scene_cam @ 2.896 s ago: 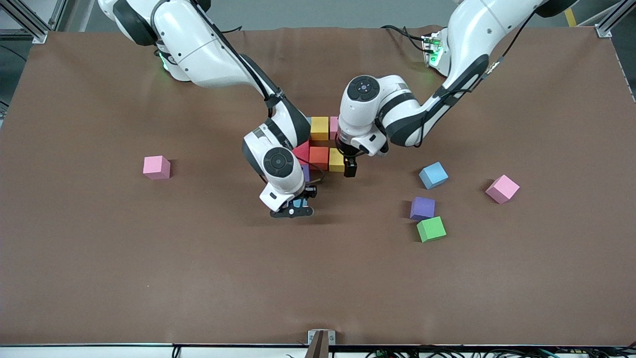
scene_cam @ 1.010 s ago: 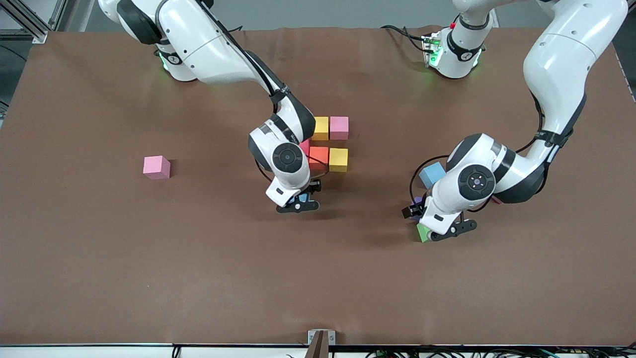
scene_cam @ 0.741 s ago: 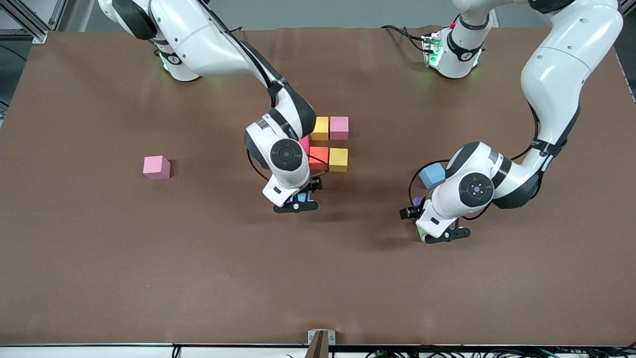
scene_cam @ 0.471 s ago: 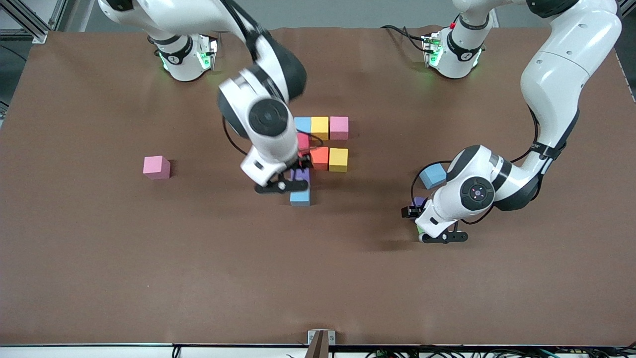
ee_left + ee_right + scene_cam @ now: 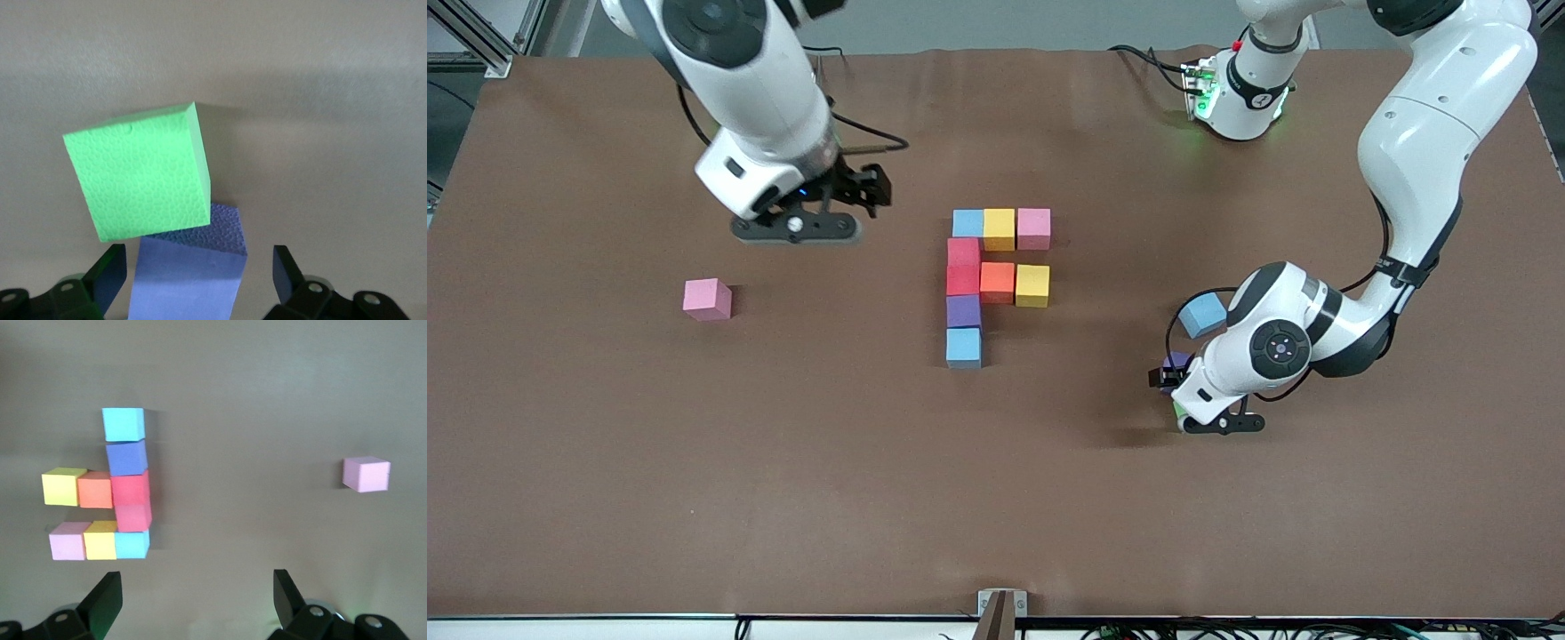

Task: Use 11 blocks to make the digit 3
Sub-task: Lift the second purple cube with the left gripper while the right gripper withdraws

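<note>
Both grippers stand with fingers spread wide and nothing between them. Raised high, the right gripper (image 5: pixel 845 197) hangs over bare brown table (image 5: pixel 605 462) between the right arm's base and the unfinished digit 3 (image 5: pixel 996 276). That figure of touching matte cubes is the landmark here: a top row of blue cube (image 5: pixel 967 222), yellow cube (image 5: pixel 1000 228) and pink cube (image 5: pixel 1034 228); a column running toward the front camera from the blue one, made of two red cubes (image 5: pixel 963 267), a purple cube (image 5: pixel 963 311) and a second blue cube (image 5: pixel 964 347); and a middle row of orange cube (image 5: pixel 998 282) and second yellow cube (image 5: pixel 1032 285) touching the column. Well apart from the figure, toward the right arm's end, sits a lone pink cube (image 5: pixel 707 299). Toward the left arm's end, the left gripper (image 5: pixel 200 280) is a little above the table, its open fingers over a loose purple cube (image 5: pixel 190 277), with a green cube (image 5: pixel 140 173) touching that one. A light blue cube (image 5: pixel 1199 313) lies near, partly hidden by the left arm.
</note>
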{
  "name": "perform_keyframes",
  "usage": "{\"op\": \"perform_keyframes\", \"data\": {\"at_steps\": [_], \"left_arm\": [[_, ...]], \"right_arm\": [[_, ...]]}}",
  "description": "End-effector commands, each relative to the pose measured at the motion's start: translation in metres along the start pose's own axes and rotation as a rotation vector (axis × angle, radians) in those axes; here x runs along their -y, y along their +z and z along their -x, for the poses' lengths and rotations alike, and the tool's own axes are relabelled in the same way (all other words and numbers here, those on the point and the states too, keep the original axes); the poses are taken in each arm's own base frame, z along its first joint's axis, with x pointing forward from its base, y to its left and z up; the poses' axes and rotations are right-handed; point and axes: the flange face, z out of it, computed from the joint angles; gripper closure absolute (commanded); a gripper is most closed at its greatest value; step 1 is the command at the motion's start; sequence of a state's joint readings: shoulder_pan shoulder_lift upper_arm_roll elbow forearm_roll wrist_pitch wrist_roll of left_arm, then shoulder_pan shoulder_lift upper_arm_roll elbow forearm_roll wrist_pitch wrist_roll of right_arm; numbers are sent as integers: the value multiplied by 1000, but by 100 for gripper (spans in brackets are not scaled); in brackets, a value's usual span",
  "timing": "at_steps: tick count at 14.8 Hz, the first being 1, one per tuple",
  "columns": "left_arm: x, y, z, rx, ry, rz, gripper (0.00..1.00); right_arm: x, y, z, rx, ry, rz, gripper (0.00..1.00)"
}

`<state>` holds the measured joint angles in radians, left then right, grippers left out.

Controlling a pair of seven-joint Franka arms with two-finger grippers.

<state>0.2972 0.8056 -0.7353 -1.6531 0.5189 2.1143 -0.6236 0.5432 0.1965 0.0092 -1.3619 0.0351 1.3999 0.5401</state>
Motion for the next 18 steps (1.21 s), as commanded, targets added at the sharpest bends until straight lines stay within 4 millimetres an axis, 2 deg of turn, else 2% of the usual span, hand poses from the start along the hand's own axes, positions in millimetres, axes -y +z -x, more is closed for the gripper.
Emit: {"op": "perform_keyframes", "data": {"at_steps": [1, 3, 6, 8, 10, 12, 14, 15, 17, 18], "left_arm": [[0, -4, 6, 5, 11, -36, 2], [2, -4, 8, 25, 12, -55, 2], [1, 3, 9, 35, 13, -52, 5], [0, 6, 9, 36, 13, -49, 15], [-3, 10, 10, 42, -6, -45, 31], [-9, 13, 10, 43, -108, -42, 55], [-26, 9, 14, 35, -231, -39, 69], [-35, 5, 14, 27, -282, -35, 76], [-58, -1, 18, 12, -358, -29, 79], [-71, -1, 24, 9, -394, -32, 79]], "right_arm": [[-61, -5, 19, 14, -47, -12, 0], [-110, -14, 17, 33, -63, -19, 0], [-178, -16, 11, 55, -81, -38, 0], [-235, -12, 6, 59, -87, -61, 0], [-274, -11, 2, 54, -89, -78, 0], [-300, -12, 0, 48, -48, -85, 0], [-307, -17, 0, 33, -34, -75, 0], [-310, -26, 0, 12, -29, -72, 0], [-327, -30, 0, 2, 5, -90, 0], [-327, -31, 0, -1, 4, -85, 0]]}}
